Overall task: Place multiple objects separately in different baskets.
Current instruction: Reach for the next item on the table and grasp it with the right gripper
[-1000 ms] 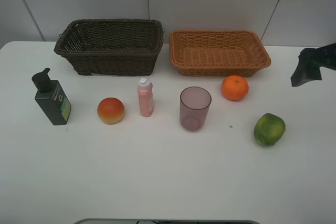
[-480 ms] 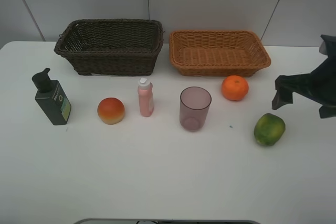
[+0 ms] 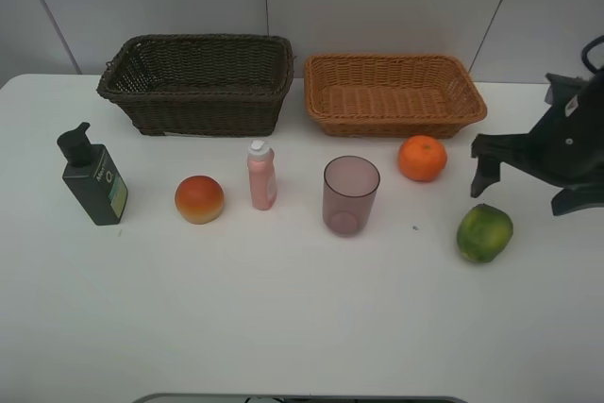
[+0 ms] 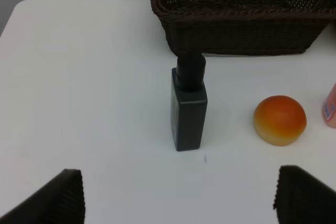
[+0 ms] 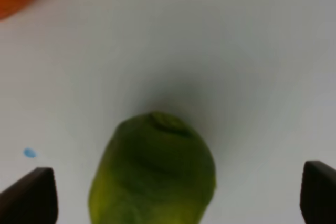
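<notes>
Right end effector [image 3: 523, 193], jaws spread, hangs above green round fruit [image 3: 484, 232].

Nothing can be read here. The dark green pump bottle [image 3: 92, 186] carries a front label [image 3: 114, 190], and the pink bottle [image 4: 331, 109] a bluish mark, both too small to make out.
</notes>
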Controlling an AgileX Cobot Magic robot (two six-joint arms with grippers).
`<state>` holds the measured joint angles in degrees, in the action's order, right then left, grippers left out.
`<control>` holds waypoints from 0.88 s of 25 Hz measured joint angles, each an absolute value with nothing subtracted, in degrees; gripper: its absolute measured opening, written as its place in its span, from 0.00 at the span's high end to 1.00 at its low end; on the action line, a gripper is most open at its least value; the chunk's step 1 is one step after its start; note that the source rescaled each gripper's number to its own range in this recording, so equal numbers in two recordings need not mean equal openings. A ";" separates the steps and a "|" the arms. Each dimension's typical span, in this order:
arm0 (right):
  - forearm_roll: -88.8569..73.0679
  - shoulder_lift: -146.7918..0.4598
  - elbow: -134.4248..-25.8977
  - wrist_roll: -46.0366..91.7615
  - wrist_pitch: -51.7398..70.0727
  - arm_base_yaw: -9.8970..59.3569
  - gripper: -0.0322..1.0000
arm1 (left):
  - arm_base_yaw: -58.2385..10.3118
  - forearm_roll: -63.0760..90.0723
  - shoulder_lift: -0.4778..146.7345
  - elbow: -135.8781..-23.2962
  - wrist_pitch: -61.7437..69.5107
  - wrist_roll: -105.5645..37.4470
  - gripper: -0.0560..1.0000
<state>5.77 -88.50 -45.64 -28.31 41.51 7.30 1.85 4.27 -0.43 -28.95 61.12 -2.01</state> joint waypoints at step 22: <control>3.30 -101.28 -47.05 -29.11 38.94 8.19 0.04 | 1.85 4.27 -0.43 -28.95 61.12 -2.01 0.11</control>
